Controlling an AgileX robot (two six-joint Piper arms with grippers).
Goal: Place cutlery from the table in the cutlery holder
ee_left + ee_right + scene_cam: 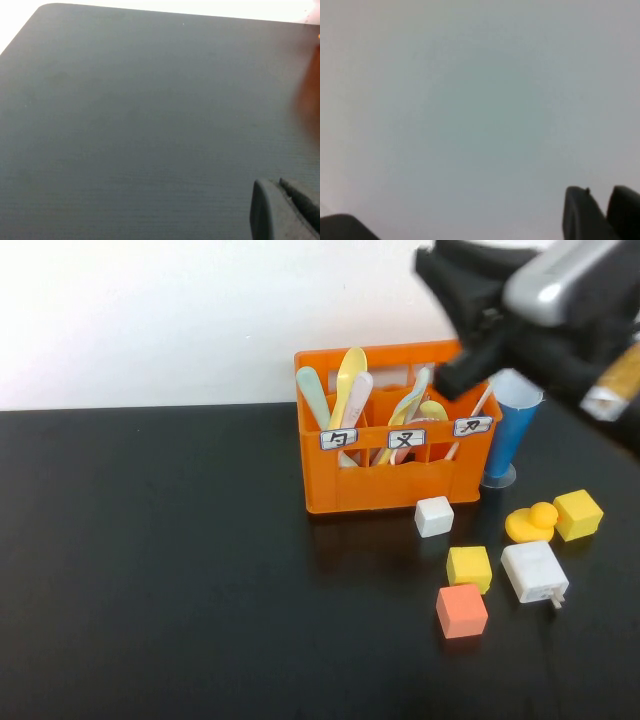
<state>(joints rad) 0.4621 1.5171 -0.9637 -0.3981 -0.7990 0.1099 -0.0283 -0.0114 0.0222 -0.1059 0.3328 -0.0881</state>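
Count for you, high view:
- 1 matte black tabletop [150,570].
- 1 orange plastic crate-shaped cutlery holder [385,488], with 3 white labels on its front.
- In its left compartment you have 3 plastic spoons: 1 mint [312,395], 1 yellow [348,378], 1 pink [358,400].
- 1 pale blue-white plastic cutlery handle [418,388] stands in the middle compartment. The rest is too crowded to count.
- 1 blue cone-shaped cup [505,435].
- 4 small cubes: 2 yellow [468,566], 1 white [433,516], 1 coral-orange [461,610].
- 1 yellow toy duck [531,523].
- 1 white plug block [533,571].
- 1 gripper: right gripper [462,370] above the crate's right end.
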